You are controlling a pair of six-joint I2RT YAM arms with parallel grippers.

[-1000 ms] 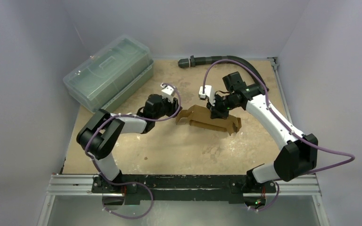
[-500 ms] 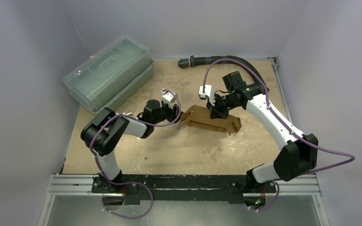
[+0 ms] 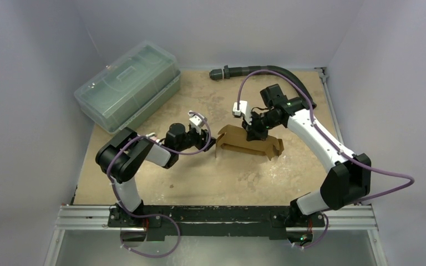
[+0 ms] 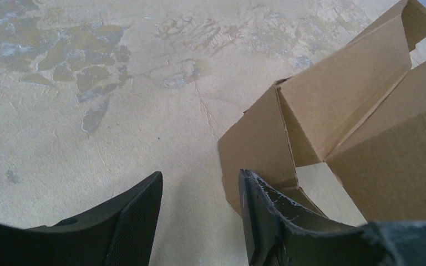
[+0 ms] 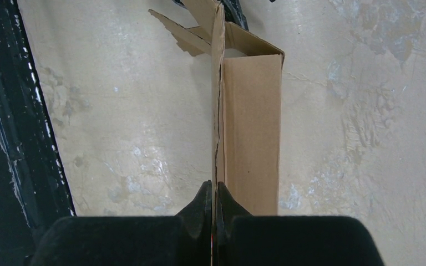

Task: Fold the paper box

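The paper box (image 3: pixel 248 145) lies a little right of the table's middle, between my two grippers. From above, its long axis runs left to right, with the right end dipping slightly toward the near edge. The left end is open and faces my left arm, its flaps splayed out (image 4: pixel 344 105). The right end carries loose tabs.

My right gripper (image 3: pixel 251 134) comes down on the box from the far side. Its fingers are pressed together on a thin upright cardboard edge along the top (image 5: pixel 213 191). In that wrist view the box (image 5: pixel 252 127) stretches straight away from the fingertips.

My left gripper (image 3: pixel 209 138) sits low at the open end. Its fingers are spread with only bare table between them (image 4: pixel 199 183). The right finger (image 4: pixel 255 205) is just beside the nearest flap; I cannot tell whether it touches.

The sandy table (image 3: pixel 199 177) lies open between the box and the metal rail (image 3: pixel 216 217) at the near edge. There is also bare surface on the right, out to the wall. A clear greenish plastic bin (image 3: pixel 127 83) fills the far left corner, well apart from the box. A black hose (image 3: pixel 255 69) runs along the far edge behind my right arm.
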